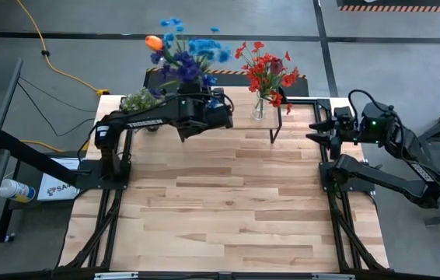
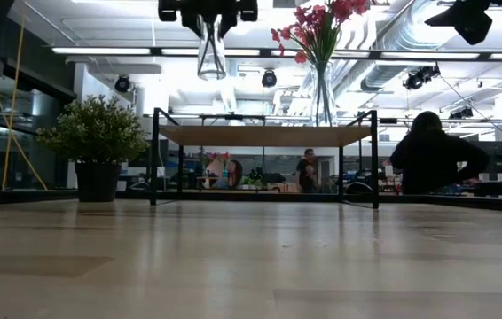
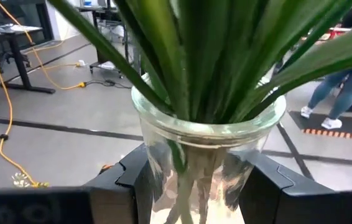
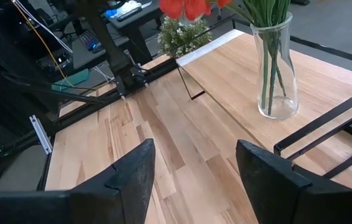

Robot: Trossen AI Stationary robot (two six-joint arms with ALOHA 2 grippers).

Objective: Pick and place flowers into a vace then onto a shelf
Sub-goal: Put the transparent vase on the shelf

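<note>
A clear glass vase (image 3: pixel 207 155) with green stems, carrying blue, purple and orange flowers (image 1: pixel 183 56), sits in my left gripper (image 3: pixel 198 183), which is shut on it. In the low view this vase (image 2: pixel 211 51) hangs in the air above the left part of the shelf (image 2: pixel 264 135). A second glass vase (image 4: pixel 277 74) with red flowers (image 1: pixel 265 71) stands by its base on the shelf's plank top (image 4: pixel 238 62). My right gripper (image 4: pixel 191 168) is open and waits near the table's right edge (image 1: pixel 319 129), short of the shelf. My left gripper pinches the vase's glass wall (image 3: pixel 154 168) between its two fingers (image 3: pixel 123 183), one on each side, below the rim. The fingers come level from the table's near side. The vase stands upright in the hold, lifted clear above the shelf's top.
A bushy pale-green plant in a dark pot (image 2: pixel 98 146) stands at the table's far left, beside the shelf. The shelf's black legs (image 2: pixel 154 158) stand on the table's far part. Bare wooden tabletop (image 1: pixel 228 202) spreads across the middle and near side. People show in the room beyond.
</note>
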